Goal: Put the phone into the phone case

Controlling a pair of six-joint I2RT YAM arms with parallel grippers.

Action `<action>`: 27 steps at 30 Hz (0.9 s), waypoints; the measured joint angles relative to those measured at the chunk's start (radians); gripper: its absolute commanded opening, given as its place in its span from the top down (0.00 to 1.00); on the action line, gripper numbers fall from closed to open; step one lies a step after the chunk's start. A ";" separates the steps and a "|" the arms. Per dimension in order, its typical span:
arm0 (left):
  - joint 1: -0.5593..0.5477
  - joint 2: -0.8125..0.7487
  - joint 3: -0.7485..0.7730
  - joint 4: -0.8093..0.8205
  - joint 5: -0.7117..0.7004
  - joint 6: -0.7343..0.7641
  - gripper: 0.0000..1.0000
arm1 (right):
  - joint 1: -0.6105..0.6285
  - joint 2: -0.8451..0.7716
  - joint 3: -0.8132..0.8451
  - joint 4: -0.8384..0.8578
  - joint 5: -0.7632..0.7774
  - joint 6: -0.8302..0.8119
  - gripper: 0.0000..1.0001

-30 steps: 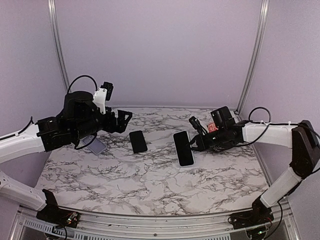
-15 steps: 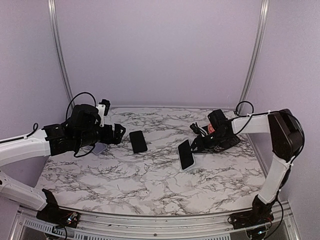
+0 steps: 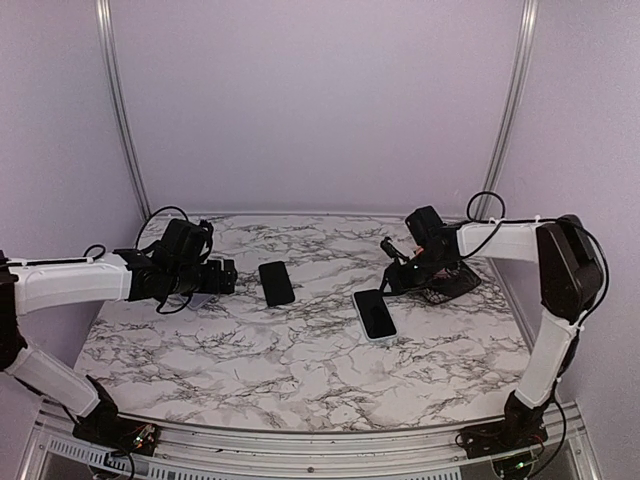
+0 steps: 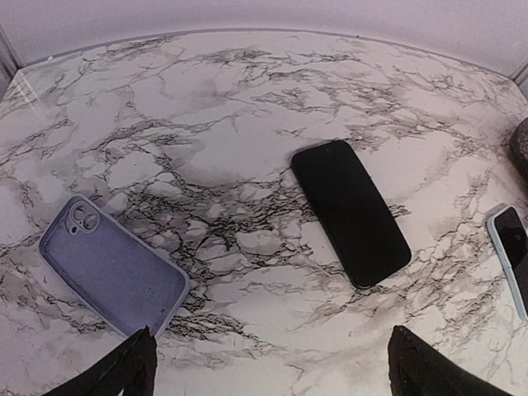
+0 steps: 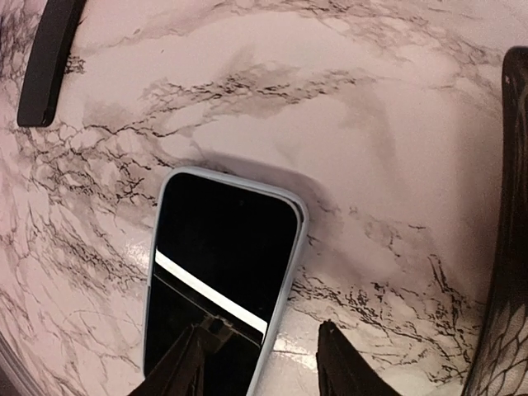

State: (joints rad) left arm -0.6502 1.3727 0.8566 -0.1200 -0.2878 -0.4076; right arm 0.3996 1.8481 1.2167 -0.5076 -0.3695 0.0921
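One phone (image 5: 223, 272) flat under right claw (image 5: 268, 334), partly parted, empty; left claw (image 4: 271, 351) wide.

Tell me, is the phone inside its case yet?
Yes. Done: the phone is in its light case and set down; the purple case lies empty on the table. In hand: nothing; the left tool hangs open near the purple case, and the right tool is open over the light-rimmed phone, which lies flat. Left: only to draw the arms back.
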 measured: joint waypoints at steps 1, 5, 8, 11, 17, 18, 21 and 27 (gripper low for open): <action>0.019 0.022 0.000 0.000 0.000 0.000 0.01 | 0.020 -0.011 0.018 -0.016 0.053 0.000 0.43; 0.084 0.099 0.000 0.000 -0.002 0.003 0.01 | 0.130 -0.029 0.104 -0.046 0.225 0.023 0.02; 0.137 0.154 0.000 0.000 -0.011 0.006 0.01 | 0.241 -0.024 0.174 -0.029 0.338 0.044 0.01; 0.176 0.207 0.000 0.001 -0.022 0.015 0.01 | 0.349 0.026 0.259 0.015 0.427 0.067 0.01; 0.182 0.298 0.013 0.003 -0.026 0.062 0.14 | 0.473 0.289 0.526 0.081 0.512 0.106 0.01; 0.181 0.306 0.014 0.003 -0.026 0.078 0.17 | 0.480 0.330 0.562 0.087 0.514 0.112 0.01; 0.182 0.309 0.011 0.012 -0.029 0.103 0.25 | 0.494 0.445 0.666 0.087 0.530 0.129 0.01; 0.195 0.301 -0.009 0.069 -0.016 0.147 0.30 | 0.507 0.613 0.839 0.070 0.585 0.149 0.01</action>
State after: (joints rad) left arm -0.4549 1.6737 0.8474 -0.0505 -0.3035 -0.2607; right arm 0.9070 2.4615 2.0556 -0.4374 0.2157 0.2409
